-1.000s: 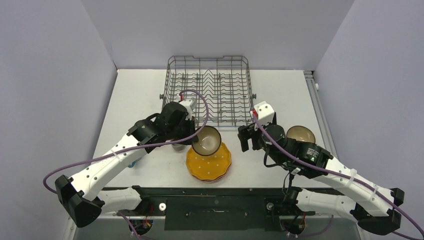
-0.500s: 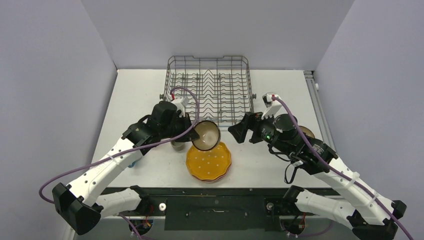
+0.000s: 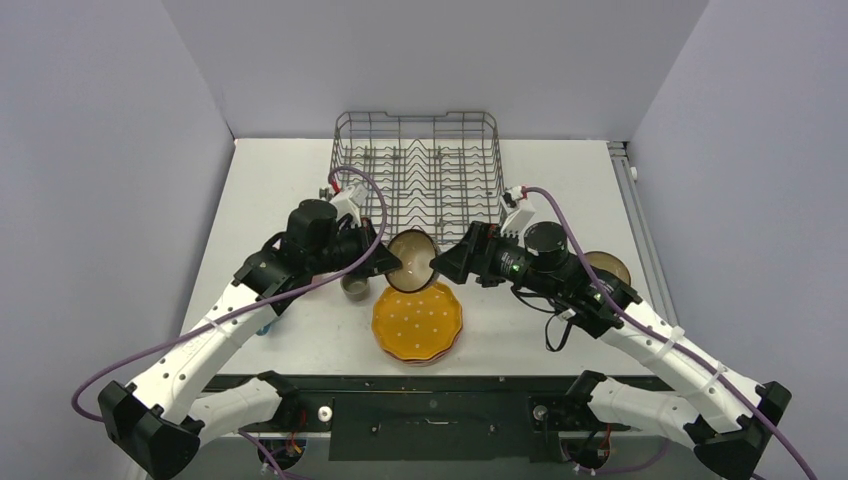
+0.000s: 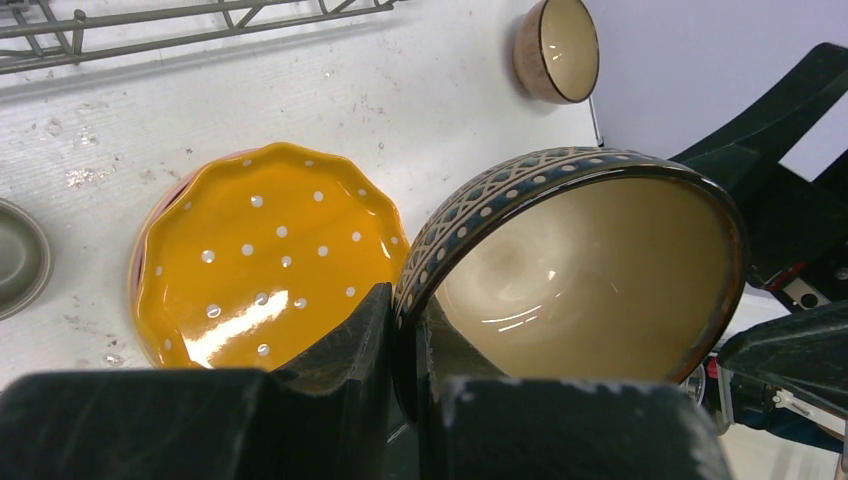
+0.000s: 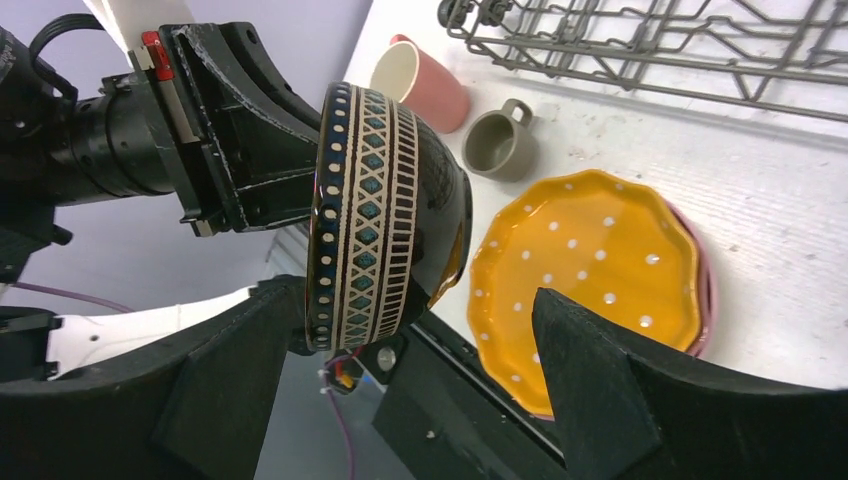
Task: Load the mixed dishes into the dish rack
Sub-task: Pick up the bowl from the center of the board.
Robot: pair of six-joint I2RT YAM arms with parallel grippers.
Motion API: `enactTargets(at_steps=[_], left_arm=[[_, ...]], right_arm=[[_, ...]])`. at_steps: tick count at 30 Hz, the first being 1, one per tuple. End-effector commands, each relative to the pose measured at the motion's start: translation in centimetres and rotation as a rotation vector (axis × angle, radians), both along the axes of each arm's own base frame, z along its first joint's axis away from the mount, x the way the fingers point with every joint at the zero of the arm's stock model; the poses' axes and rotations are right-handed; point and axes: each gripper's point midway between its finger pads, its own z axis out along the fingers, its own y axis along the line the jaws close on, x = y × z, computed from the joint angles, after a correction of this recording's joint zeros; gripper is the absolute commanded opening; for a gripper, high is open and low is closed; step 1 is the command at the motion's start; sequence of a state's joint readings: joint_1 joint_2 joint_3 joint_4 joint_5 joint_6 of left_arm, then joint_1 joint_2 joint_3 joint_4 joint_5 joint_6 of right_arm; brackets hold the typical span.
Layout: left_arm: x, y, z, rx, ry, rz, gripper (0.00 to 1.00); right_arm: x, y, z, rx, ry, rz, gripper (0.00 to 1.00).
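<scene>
My left gripper (image 3: pixel 390 262) (image 4: pixel 408 335) is shut on the rim of a dark brown patterned bowl (image 3: pixel 413 260) (image 4: pixel 590 270) (image 5: pixel 385 215). The bowl hangs tilted on its side above the scalloped orange dotted plate (image 3: pixel 418 322) (image 4: pixel 270 255) (image 5: pixel 590 270). My right gripper (image 3: pixel 447 264) (image 5: pixel 418 305) faces the bowl from the right, open. In the right wrist view its fingers (image 5: pixel 590 370) stand wide on either side of the bowl, with gaps showing. The grey wire dish rack (image 3: pixel 415 180) (image 5: pixel 650 50) stands empty behind.
A pink plate (image 5: pixel 703 290) lies under the orange one. A grey-green cup (image 3: pixel 353 287) (image 5: pixel 500 145) and a pink cup (image 5: pixel 425 85) sit left of the plates. A terracotta bowl (image 3: pixel 608 266) (image 4: pixel 557 48) sits at the right, half behind my right arm.
My right gripper has swung left, up to the bowl, and opened wider. My left gripper has lifted the bowl a little toward the rack, turning it on edge.
</scene>
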State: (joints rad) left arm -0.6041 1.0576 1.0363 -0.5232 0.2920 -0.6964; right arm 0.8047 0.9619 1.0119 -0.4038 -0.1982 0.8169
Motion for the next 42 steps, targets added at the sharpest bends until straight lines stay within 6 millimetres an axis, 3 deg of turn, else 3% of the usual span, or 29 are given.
enactTargets(at_steps=[1,17,42], left_arm=[[0.6,-0.8,5.3,-0.150,-0.144,-0.023,0.00],[0.7,-1.1,6.7,-0.204,-0.172,-0.034,0.00],[0.9,-1.6,7.5,-0.231,-0.174,-0.043,0.00]], right_arm=[[0.1,1.7,2.1,0.147,0.014,0.021,0.84],[0.7,3.0,2.8,0.276,0.072,0.004,0.81],[1.4,3.8,3.0,0.311,0.089,-0.008,0.78]])
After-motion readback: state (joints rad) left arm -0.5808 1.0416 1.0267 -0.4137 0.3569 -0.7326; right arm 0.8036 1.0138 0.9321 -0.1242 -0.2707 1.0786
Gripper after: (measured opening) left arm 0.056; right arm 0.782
